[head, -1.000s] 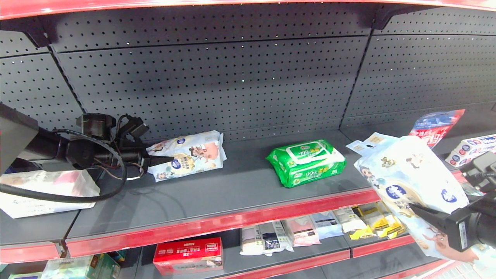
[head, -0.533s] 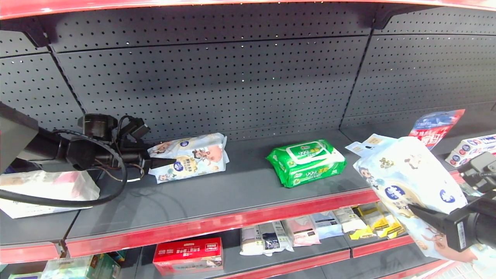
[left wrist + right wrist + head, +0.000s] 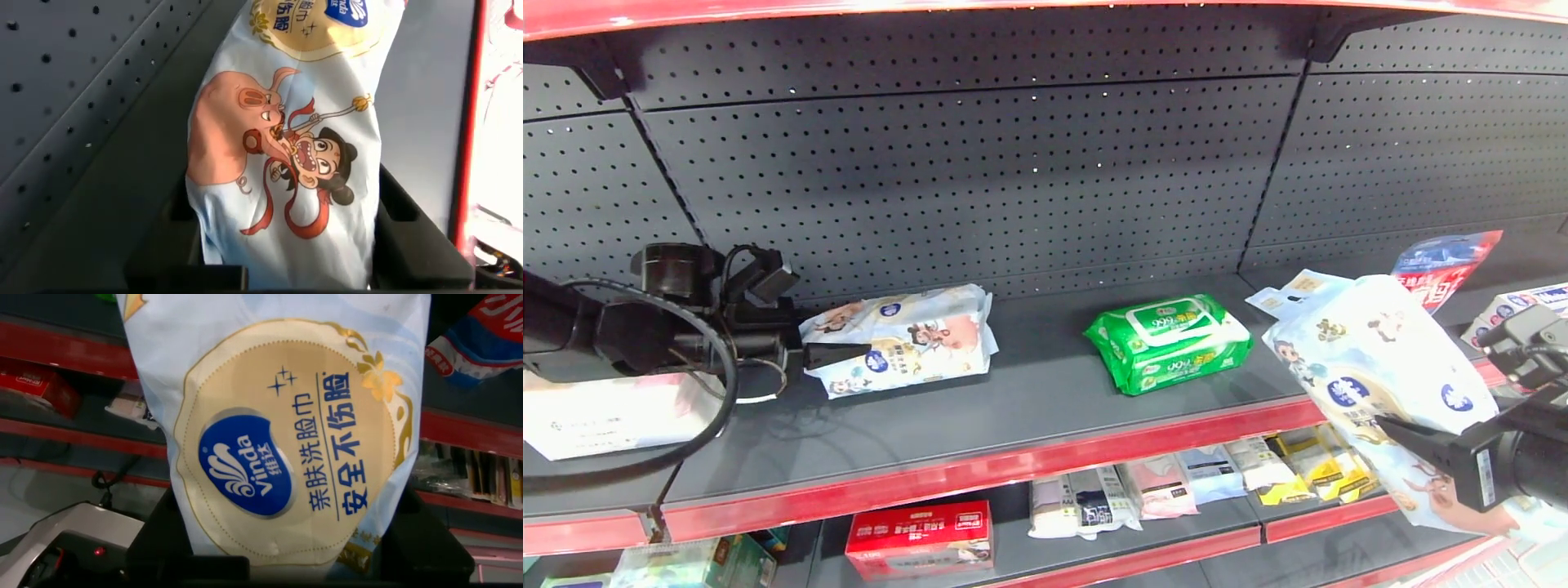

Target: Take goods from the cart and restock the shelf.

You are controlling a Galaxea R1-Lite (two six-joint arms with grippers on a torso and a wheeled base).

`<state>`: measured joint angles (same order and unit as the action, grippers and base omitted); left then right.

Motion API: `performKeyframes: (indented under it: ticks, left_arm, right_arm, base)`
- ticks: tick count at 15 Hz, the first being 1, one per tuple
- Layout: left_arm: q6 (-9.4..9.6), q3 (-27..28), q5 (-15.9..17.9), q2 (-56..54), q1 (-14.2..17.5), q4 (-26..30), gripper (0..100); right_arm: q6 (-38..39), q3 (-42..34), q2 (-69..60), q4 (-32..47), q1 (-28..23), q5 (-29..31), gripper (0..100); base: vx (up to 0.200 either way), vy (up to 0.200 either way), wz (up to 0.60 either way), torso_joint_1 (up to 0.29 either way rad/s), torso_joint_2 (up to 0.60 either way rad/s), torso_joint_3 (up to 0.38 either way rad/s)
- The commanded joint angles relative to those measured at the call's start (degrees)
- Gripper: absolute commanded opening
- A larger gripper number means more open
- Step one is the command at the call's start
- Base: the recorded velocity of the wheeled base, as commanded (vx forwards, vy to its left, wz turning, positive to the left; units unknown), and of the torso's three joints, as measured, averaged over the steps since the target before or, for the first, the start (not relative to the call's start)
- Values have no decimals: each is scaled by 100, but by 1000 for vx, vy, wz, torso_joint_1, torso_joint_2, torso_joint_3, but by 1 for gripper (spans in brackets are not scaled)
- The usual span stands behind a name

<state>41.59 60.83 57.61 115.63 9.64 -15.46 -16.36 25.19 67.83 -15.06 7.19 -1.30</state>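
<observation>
A white tissue pack with cartoon figures (image 3: 907, 339) lies on the dark shelf (image 3: 1029, 392), left of centre. My left gripper (image 3: 837, 355) is shut on its left end; in the left wrist view the pack (image 3: 286, 147) sits between the two dark fingers (image 3: 400, 208). At the right, in front of the shelf's red edge, my right gripper (image 3: 1413, 437) is shut on a second, larger white cartoon pack (image 3: 1388, 359), held tilted in the air. In the right wrist view that pack (image 3: 278, 449) hides most of the gripper (image 3: 286, 547).
A green wipes pack (image 3: 1168, 341) lies mid-shelf between the two white packs. A white-and-pink pack (image 3: 605, 412) sits far left, a red-blue bag (image 3: 1445, 265) and boxes (image 3: 1515, 306) far right. Behind is the pegboard wall (image 3: 1013, 163). The lower shelf holds a red box (image 3: 919, 539) and several packs.
My left gripper has drawn leftward along the shelf, dragging its white pack with it. The right gripper's pack has shifted slightly up and left.
</observation>
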Motion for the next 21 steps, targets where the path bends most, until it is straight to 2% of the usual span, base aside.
performKeyframes:
  ticks: [1,4,5,7,10,14,21]
  left_arm:
    - [68,-344,66,-383,143,-1,0]
    - [147,-748,233,-664,178,-10,0]
    - [244,-933,286,-796,178,-10,0]
    - [305,-1091,400,-866,178,-10,0]
    - [314,-1240,435,-858,187,-19,0]
    - [675,-1495,540,-849,187,-10,0]
    - [894,-1627,620,-761,222,-19,0]
  right_arm:
    - [-8,39,125,-6,19,-1,0]
    - [-8,39,152,-6,28,-1,0]
    - [-8,30,169,-6,28,-1,0]
    - [-8,39,178,-6,28,-1,0]
    - [1,39,187,-15,19,-1,0]
    - [1,101,204,-15,19,-1,0]
    - [10,118,240,-6,19,-1,0]
  base:
    - [0,0,0,0,0,0]
    - [0,0,0,0,0,0]
    - [0,0,0,0,0,0]
    - [0,0,0,0,0,0]
    - [0,0,0,0,0,0]
    - [0,0,0,0,0,0]
    - [0,0,0,0,0,0]
